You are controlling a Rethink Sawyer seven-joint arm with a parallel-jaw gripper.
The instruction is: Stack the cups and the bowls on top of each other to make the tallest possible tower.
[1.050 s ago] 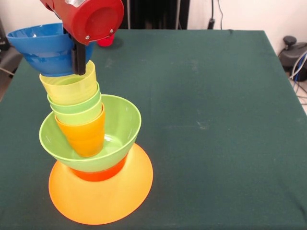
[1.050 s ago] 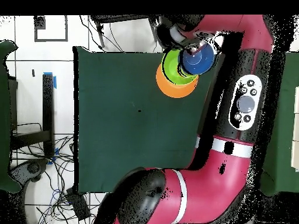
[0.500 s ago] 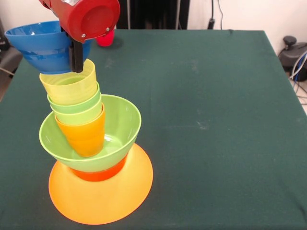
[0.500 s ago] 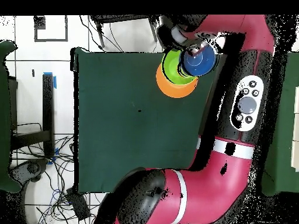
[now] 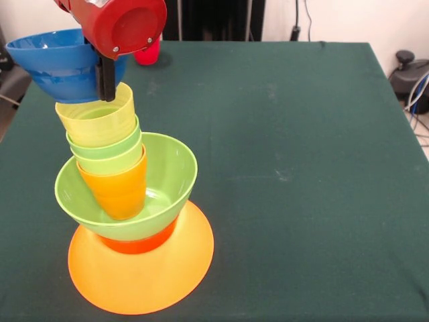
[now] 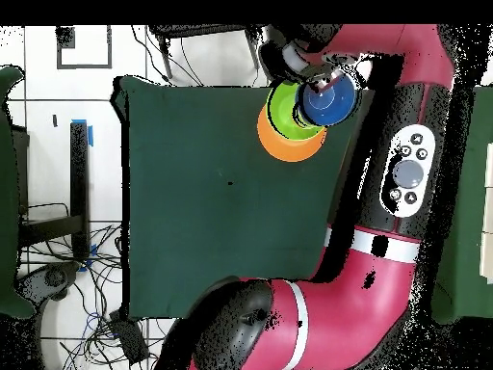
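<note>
The tower stands at the near left: a wide orange bowl (image 5: 151, 278) upside down as the base, a small orange-red bowl (image 5: 142, 244) on it, then a lime green bowl (image 5: 173, 176). Inside that bowl, an orange cup (image 5: 122, 193), green cups (image 5: 107, 155) and a yellow cup (image 5: 98, 122) are nested and lean left. A blue bowl (image 5: 57, 66) hangs upright just over the yellow cup's rim, tilted a little; whether it touches is unclear. My gripper (image 5: 105, 90) is shut on the blue bowl's right wall. Overhead, the blue bowl (image 6: 329, 101) covers the cups.
A red cup (image 5: 149, 54) stands on the green table (image 5: 301, 168) at the far side, partly behind my red wrist (image 5: 127, 23). The arm's body runs along the table's edge in the overhead view.
The gripper and the blue bowl have barely moved over the yellow cup. The tower has not moved.
</note>
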